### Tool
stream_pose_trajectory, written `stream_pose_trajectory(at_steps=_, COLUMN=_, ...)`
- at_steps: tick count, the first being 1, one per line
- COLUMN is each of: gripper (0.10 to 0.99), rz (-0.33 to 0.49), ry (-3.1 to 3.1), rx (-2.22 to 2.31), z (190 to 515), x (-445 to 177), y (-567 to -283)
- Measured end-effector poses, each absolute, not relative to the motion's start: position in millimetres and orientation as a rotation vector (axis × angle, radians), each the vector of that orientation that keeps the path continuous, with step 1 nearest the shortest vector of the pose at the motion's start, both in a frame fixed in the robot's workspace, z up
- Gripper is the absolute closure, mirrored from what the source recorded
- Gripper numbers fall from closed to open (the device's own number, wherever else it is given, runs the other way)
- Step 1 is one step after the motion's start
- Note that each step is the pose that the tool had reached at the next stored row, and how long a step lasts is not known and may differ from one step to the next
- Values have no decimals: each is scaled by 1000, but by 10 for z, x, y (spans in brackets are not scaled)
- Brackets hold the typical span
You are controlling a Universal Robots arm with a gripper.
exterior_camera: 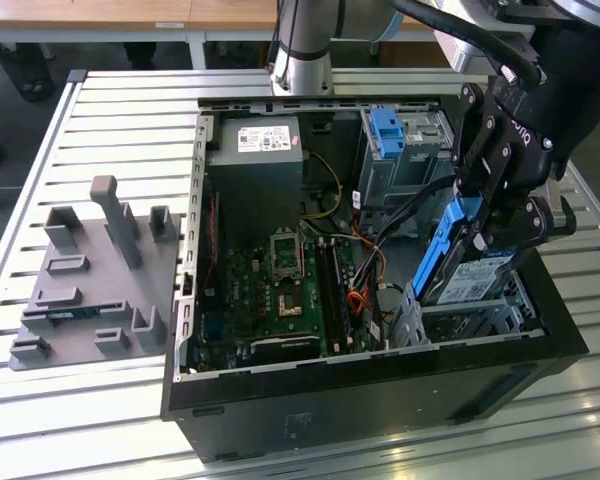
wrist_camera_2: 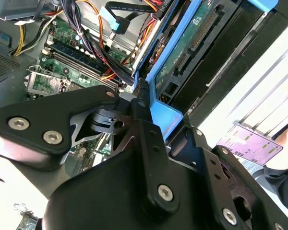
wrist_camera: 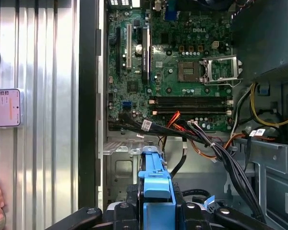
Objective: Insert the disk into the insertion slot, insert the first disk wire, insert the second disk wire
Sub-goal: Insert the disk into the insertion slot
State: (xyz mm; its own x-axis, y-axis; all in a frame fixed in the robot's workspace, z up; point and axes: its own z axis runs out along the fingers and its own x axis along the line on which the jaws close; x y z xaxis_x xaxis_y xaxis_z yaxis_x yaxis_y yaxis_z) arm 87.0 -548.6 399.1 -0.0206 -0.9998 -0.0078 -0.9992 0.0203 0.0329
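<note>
Between black jaws, blue-framed silver disk (exterior_camera: pixel 472 280)

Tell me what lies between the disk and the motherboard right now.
A bundle of black and orange cables, in the exterior view; it runs between the motherboard and the disk clamped in the gripper.

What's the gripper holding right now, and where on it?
The gripper grips the disk by the upper end of its blue carrier.

Bright daylight — glare on the slatted table (exterior_camera: pixel 130 110), case (exterior_camera: pixel 330 400) interior dim.
</note>
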Motion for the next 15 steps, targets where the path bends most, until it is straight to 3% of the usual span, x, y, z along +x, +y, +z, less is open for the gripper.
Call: stream_pose_trajectory(at_steps=15, gripper=722, rz=-45, ry=-2231, rx=2186, z=3888, x=870, y=-5486)
